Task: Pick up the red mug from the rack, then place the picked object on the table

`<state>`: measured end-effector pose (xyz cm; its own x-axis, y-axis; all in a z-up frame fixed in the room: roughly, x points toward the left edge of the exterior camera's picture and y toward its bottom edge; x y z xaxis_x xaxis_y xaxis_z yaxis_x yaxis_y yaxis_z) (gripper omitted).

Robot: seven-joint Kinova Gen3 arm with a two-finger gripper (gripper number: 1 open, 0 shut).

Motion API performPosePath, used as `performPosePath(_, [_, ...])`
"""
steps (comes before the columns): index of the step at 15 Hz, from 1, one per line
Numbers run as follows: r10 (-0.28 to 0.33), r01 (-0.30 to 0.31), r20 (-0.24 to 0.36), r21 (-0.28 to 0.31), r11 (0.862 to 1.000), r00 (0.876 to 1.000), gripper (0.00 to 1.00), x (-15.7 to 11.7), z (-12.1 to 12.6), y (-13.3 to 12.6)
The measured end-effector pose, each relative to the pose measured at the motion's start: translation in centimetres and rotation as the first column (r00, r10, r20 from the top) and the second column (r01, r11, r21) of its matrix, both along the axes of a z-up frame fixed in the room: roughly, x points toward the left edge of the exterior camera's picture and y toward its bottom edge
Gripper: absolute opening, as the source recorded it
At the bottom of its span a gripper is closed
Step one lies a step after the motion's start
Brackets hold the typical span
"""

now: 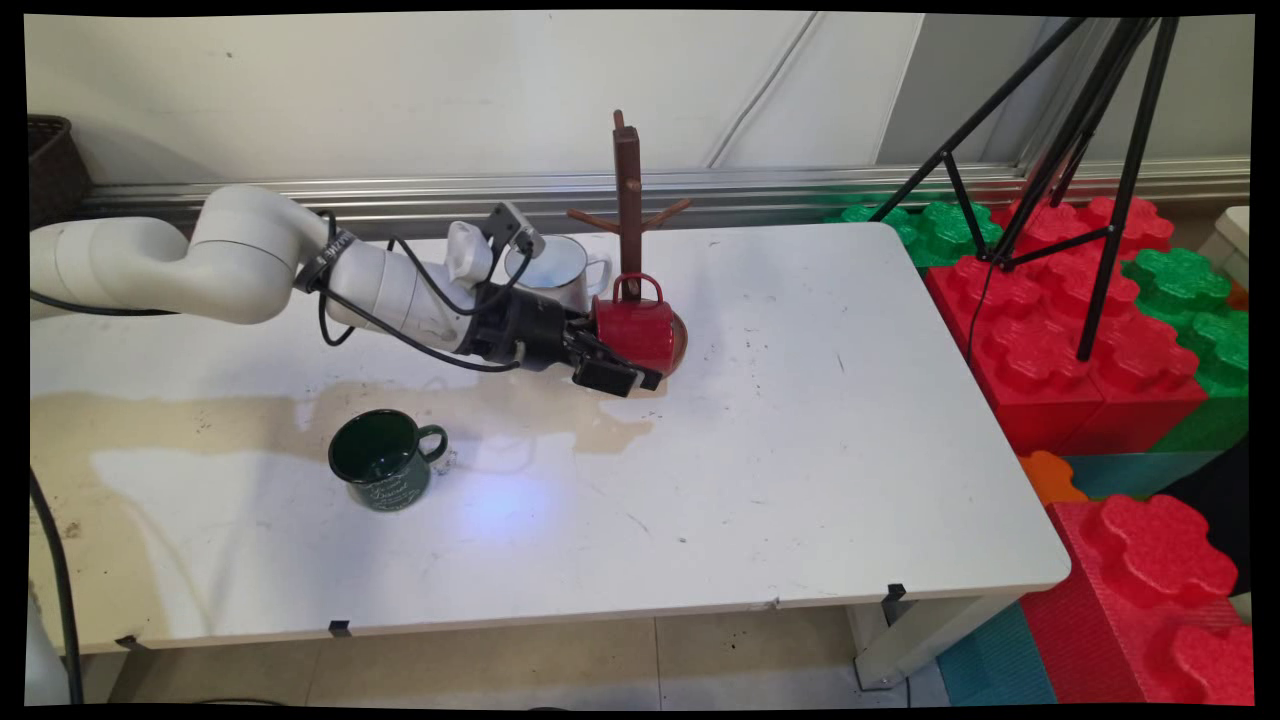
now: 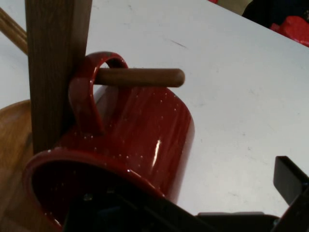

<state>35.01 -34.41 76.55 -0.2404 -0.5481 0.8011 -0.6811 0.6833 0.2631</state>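
A red mug [image 1: 637, 335] hangs by its handle [image 2: 84, 92] on a low peg [image 2: 140, 77] of the brown wooden mug tree [image 1: 627, 200]. It lies tilted over the tree's round base [image 2: 14, 130], with its mouth towards my hand. My gripper [image 1: 625, 375] is right at the mug's rim and open. In the hand view, one finger sits at the mug's mouth and the other finger [image 2: 289, 179] stands well clear of its outer wall. A white mug [image 1: 555, 270] stands just behind my wrist. A dark green mug [image 1: 385, 462] stands upright on the table nearer the front left.
A brownish stain [image 1: 560, 415] spreads across the white table [image 1: 800, 480] below my arm. A black tripod [image 1: 1090, 150] stands over red and green foam blocks [image 1: 1080, 340] right of the table. A dark basket [image 1: 50, 160] sits at the far left.
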Motion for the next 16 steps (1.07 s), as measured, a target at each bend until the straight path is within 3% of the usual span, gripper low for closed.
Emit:
performPosePath(1, [0.001,-0.001,0.000,0.001,1.000,1.000,1.00,0.0,-0.1,-0.1])
performPosePath(2, [0.002,-0.002,0.001,0.002,1.000,1.000,0.00,0.0,-0.1,-0.1])
performPosePath(16, [-0.027,0.027,0.009,-0.028,0.999,1.000,0.00,0.6,0.7,1.5])
